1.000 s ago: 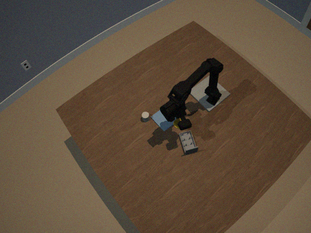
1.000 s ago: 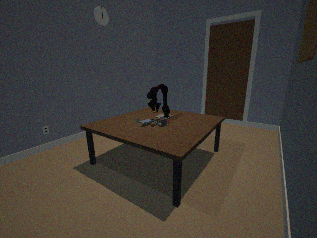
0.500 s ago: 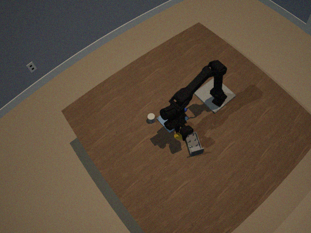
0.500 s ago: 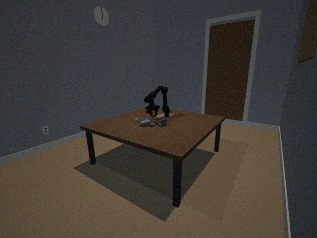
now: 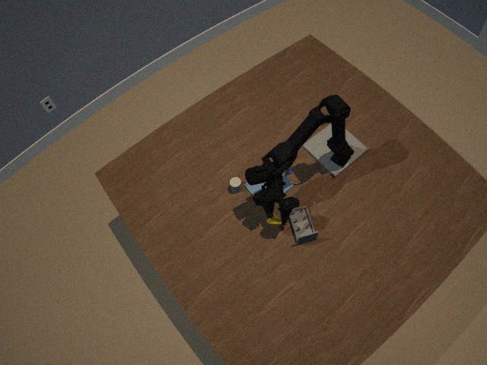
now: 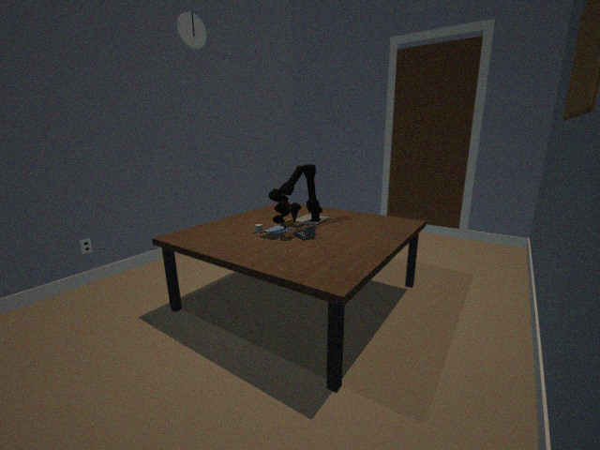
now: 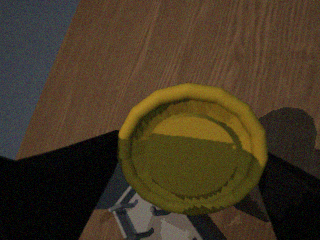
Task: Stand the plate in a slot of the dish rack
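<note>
The yellow plate (image 5: 274, 220) (image 6: 290, 223) (image 7: 192, 155) is held across its width between the two black fingers of my gripper (image 5: 276, 220) (image 6: 287, 222) (image 7: 188, 148), which is shut on it. In the top view the plate shows as a narrow ellipse, steeply tilted to that view, just left of the rack; the wrist view shows its round face. The dish rack (image 5: 307, 236) (image 6: 306, 233) (image 7: 125, 220) is pale with dark pegs and a raised end wall. It stands on the table beside the plate. In the wrist view the plate hides part of it.
A light blue mat (image 5: 253, 187) (image 6: 276, 230) lies partly under the arm. A white cup (image 5: 235, 182) (image 6: 259, 228) stands at the mat's left. A small blue object (image 5: 288, 171) lies by the mat's far edge. The arm's base stands on a pale board (image 5: 319, 142).
</note>
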Robot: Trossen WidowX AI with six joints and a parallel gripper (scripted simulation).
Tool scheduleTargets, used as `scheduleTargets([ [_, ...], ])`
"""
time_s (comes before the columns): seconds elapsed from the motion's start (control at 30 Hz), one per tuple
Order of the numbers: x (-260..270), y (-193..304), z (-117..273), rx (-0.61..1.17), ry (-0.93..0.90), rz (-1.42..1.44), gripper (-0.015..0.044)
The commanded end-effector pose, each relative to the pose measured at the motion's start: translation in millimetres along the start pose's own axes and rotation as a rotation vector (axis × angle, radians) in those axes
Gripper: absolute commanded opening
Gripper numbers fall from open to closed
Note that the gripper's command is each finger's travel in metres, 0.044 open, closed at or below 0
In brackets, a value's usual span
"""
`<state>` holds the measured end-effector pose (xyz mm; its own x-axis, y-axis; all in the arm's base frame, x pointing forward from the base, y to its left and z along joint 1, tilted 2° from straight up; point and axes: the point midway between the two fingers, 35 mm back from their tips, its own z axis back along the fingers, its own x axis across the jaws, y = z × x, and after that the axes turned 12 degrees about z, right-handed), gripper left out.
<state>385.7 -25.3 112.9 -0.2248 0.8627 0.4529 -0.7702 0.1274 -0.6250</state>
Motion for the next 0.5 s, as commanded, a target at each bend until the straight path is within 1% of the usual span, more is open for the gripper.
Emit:
scheduleTargets([
  [0.0, -3, 3, -3, -0.051, -0.046, 0.056, 0.0],
  [0.47, -6, 17, -1, -0.267, -0.197, 0.328, 0.0],
])
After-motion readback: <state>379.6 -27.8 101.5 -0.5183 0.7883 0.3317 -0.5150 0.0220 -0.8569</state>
